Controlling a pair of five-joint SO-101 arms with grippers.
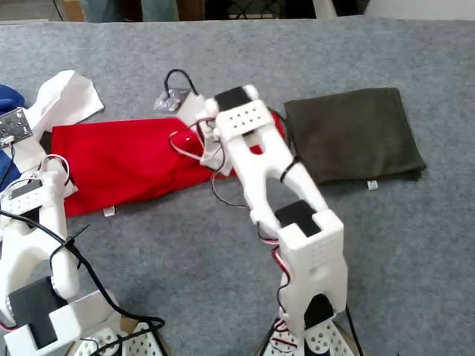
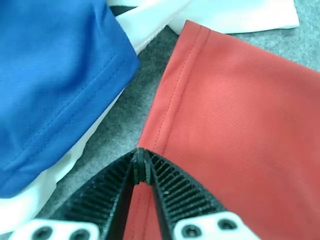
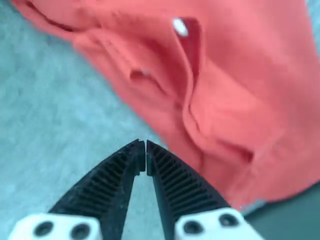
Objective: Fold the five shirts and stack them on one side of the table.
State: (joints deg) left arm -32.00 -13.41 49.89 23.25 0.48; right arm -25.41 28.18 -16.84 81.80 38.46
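Left gripper closed at hem corner of red shirt, maybe nipping it. Right gripper closed, empty, above worktop beside same shirt's rumpled edge. Spread mid-worktop, beside folded dark shirt.

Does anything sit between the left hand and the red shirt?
Nothing visible does. The left hand, shut, sits right at the hem of the red shirt; the blue shirt and white shirt lie off to the side.
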